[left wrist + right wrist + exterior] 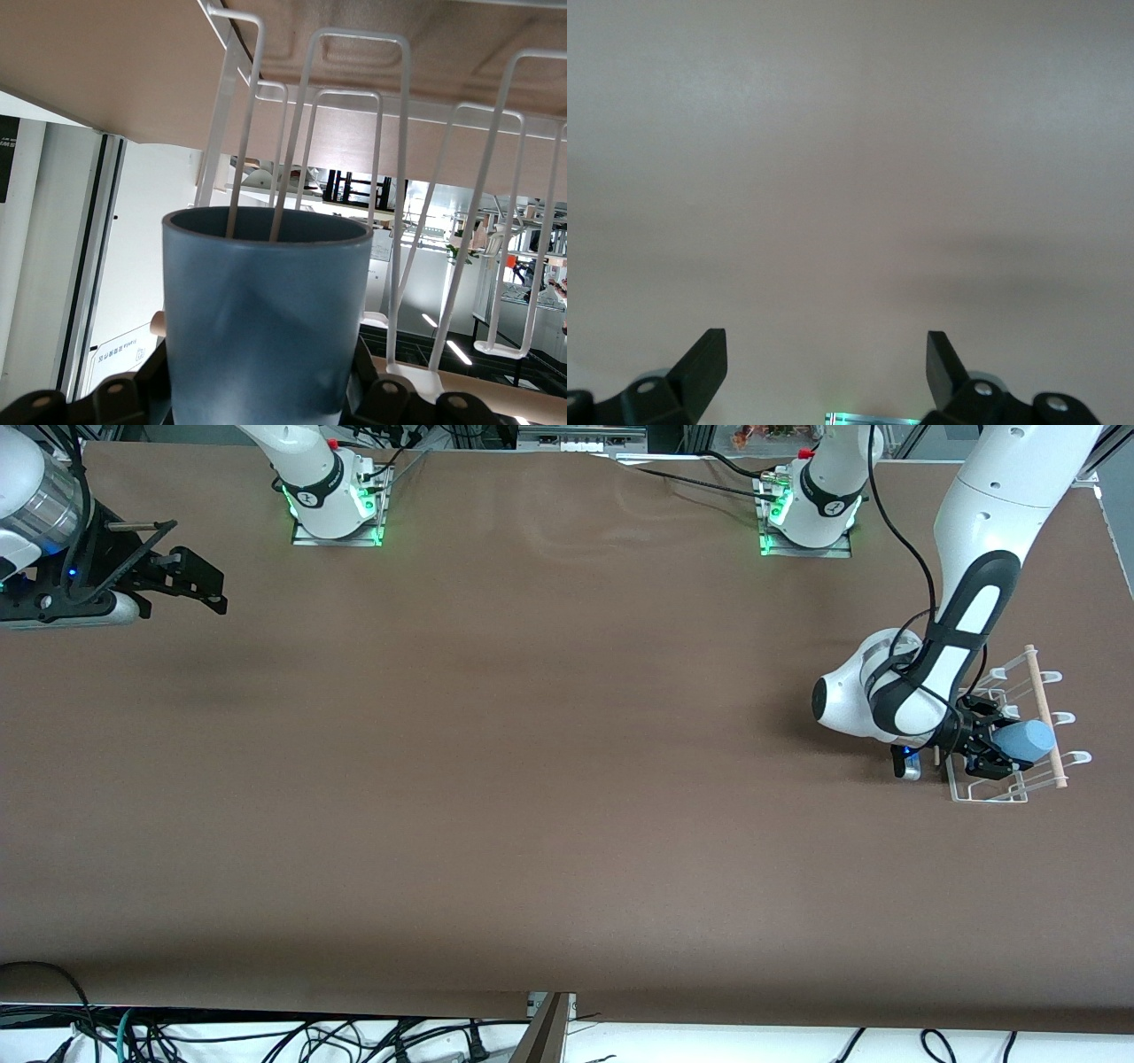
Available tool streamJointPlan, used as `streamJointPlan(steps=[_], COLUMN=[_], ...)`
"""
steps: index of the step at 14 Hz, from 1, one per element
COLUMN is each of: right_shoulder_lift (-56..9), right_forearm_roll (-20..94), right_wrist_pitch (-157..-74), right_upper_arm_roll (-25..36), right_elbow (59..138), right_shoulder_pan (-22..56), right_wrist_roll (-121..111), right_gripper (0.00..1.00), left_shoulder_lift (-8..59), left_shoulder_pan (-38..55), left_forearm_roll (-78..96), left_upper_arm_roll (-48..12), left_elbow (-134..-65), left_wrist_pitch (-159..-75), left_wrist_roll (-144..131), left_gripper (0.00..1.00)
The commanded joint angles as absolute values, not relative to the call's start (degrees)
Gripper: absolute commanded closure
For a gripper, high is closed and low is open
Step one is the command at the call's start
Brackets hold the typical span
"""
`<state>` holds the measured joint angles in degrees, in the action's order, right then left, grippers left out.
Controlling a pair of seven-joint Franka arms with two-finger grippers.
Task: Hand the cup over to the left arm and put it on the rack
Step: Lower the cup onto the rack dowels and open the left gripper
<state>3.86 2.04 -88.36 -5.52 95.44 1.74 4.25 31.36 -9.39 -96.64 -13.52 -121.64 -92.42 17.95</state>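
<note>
My left gripper (997, 749) is shut on the light-blue cup (1026, 740) and holds it upside down over the rack (1019, 788) at the left arm's end of the table. In the left wrist view the cup (266, 319) fills the space between my fingers, its open mouth toward the rack's white wire pegs (390, 168), and two wires cross the rim. The rack's wooden dowel (1044, 708) runs just past the cup. My right gripper (190, 584) is open and empty, up over the right arm's end of the table; its fingers (700, 363) show only bare brown cloth.
The brown cloth-covered table (532, 779) stretches between the arms. Both arm bases (337, 505) stand along the table edge farthest from the front camera. Cables hang below the table edge nearest the front camera.
</note>
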Motion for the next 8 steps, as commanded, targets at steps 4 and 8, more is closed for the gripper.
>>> streamJointPlan(steps=[4,8], right_shoulder_lift=[3.16,3.16], right_forearm_roll=[2.55,2.55], right_wrist_pitch=[-87.71,-87.71], right_upper_arm_roll=[-5.63,-5.63], right_elbow=[93.87,93.87], right_shoulder_pan=[1.85,1.85], right_wrist_roll=[4.57,4.57], right_gripper=[0.01,0.01], left_shoulder_lift=[31.64,30.33], left_shoulder_pan=[-9.84,-9.67], left_forearm_roll=[-98.70,-98.35], left_upper_arm_roll=[-13.80,-14.15], left_elbow=[-121.29,-121.29], left_wrist_pitch=[-92.55,-92.37], left_wrist_roll=[17.31,17.66], left_gripper=[0.00,0.00])
